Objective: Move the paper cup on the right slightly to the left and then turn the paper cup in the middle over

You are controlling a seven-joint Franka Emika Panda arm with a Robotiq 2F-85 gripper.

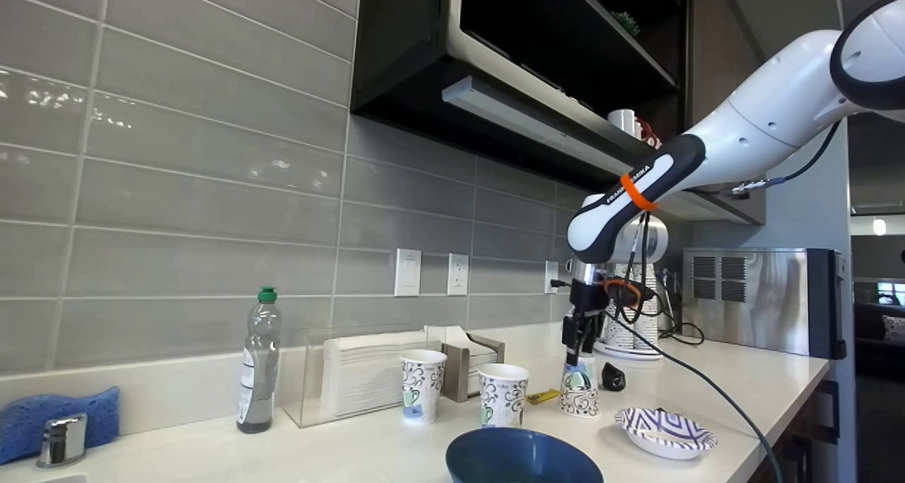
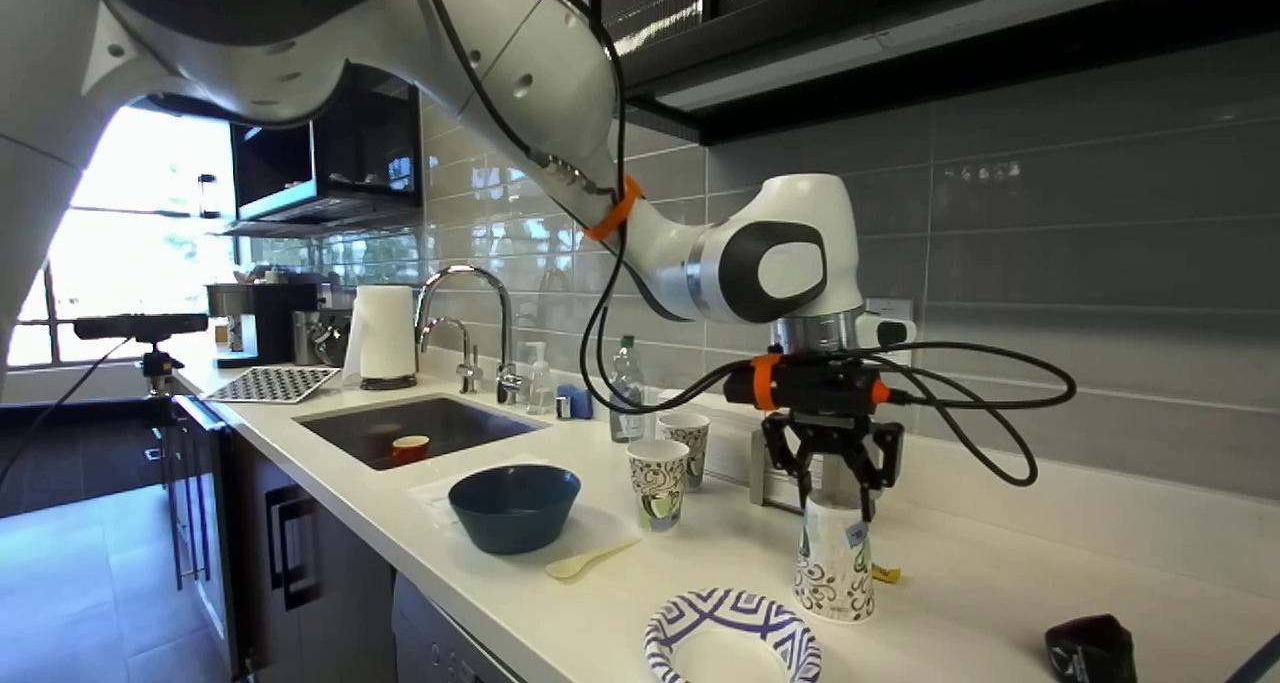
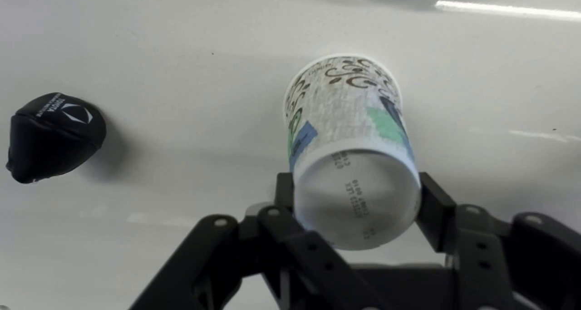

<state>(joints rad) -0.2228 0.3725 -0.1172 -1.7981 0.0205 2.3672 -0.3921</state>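
Upturned cup (image 3: pixel 350 140): white, brown-swirled, patched green and blue. Plate (image 2: pixel 735 603) near the bench's (image 2: pixel 600 628) front edge: white, blue-violet zigzags.

White counter (image 2: pixel 980 583), glossy. Rear paper cup (image 1: pixel 423 387), front paper cup (image 1: pixel 503 398): both upright, patterned, near each other. Dark blue bowl (image 2: pixel 515 523) near the front paper cup; cream spoon (image 2: pixel 597 559) beside the bowl. Third paper cup (image 2: pixel 835 568) rim down, contact with counter unclear; small yellow item (image 2: pixel 886 573) near. Paper plate (image 2: pixel 733 603), blue zigzag rim. Black TOYOTA-lettered pouch (image 3: pixel 56 137). Green-capped bottle (image 1: pixel 259 370) by napkin box (image 1: pixel 310 391).
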